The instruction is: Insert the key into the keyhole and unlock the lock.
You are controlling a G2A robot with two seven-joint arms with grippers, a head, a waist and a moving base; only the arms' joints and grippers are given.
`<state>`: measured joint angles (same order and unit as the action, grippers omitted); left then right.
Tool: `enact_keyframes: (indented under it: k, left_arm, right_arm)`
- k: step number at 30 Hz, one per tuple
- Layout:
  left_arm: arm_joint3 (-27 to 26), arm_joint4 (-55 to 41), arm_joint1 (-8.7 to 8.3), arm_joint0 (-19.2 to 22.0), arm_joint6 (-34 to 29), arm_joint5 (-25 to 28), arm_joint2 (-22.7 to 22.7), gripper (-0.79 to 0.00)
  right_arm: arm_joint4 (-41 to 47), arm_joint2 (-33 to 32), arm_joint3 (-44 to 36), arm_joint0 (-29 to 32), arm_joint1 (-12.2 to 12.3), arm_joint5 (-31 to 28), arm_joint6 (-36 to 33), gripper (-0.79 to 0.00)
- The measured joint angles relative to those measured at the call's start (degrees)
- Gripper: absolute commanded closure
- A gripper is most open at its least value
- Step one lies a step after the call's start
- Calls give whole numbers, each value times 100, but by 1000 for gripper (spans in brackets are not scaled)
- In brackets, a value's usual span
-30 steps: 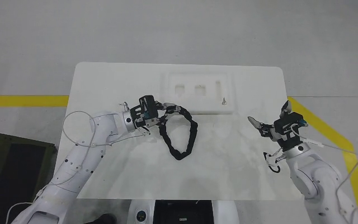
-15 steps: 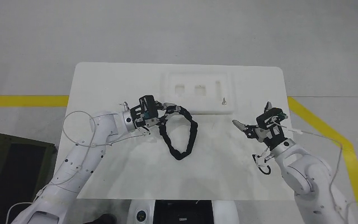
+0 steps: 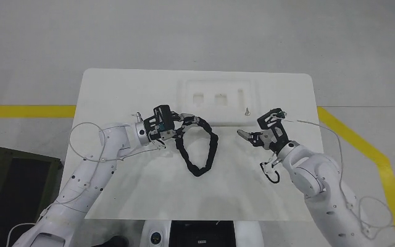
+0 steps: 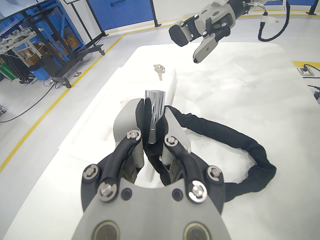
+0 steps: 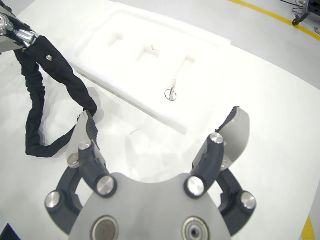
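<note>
Chrome lock cylinder (image 4: 155, 103) is being clamped by the left pincer (image 4: 154, 116). The small silver metal key (image 5: 172, 91), judged light, stiff, slippery, is lying on the white foam tray (image 5: 200, 38); its ringed head is being recommended for grasping. The empty right pincer (image 5: 161, 114) is hovering nearby, open.

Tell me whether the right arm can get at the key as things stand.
Probably yes: the right gripper is open and faces the key, which lies exposed on the foam tray, with nothing between; the chain lock lies aside.

Overhead looks down; wrist cameras apparently share the key (image 4: 159, 70).
</note>
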<state>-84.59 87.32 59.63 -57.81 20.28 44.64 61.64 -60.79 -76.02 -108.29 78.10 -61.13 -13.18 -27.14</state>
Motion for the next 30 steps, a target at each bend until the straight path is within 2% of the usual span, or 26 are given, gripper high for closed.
enact_keyframes:
  k: [7,20,30]
  left_arm:
    - [0,0,0,0,0,0,0,0]
    - [0,0,0,0,0,0,0,0]
    - [0,0,0,0,0,0,0,0]
  right_arm:
    - [-111,135,198,-273,-39,68,51,-785]
    - [-145,200,278,-217,-49,25,121,-785]
    - [-51,599,798,-882,-168,103,113,-785]
